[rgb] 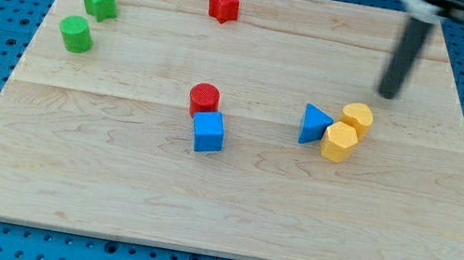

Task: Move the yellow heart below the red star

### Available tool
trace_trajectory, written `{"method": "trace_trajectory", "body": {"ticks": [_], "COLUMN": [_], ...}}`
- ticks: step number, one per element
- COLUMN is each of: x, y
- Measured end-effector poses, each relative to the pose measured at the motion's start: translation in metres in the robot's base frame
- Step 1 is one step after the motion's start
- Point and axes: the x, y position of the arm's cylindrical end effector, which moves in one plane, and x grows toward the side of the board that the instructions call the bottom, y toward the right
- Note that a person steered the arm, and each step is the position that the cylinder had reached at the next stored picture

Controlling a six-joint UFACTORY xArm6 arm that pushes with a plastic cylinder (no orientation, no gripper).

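My tip (390,94) holds nothing and touches no block, standing near and at about one o'clock from the yellow heart (339,141), which sits beside a blue triangle (314,124), well apart at four o'clock from the red star (223,4).

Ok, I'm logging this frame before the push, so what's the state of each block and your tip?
My tip: touching nothing, just beyond the yellow blocks.
Upper yellow block: touching lower yellow block.
Blue triangle: against the lower yellow.
Red star: alone.
Red cylinder: touching blue cube.
Green blocks: apart.
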Motion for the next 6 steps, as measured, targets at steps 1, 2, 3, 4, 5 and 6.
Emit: {"method": "trace_trajectory", "body": {"ticks": [1, 2, 3, 4, 5, 6], "x": [0.067, 0.048, -0.007, -0.03, 0.009, -0.002], "y": [-0.043, -0.118, -0.182, -0.246, -0.204, -0.261]}}
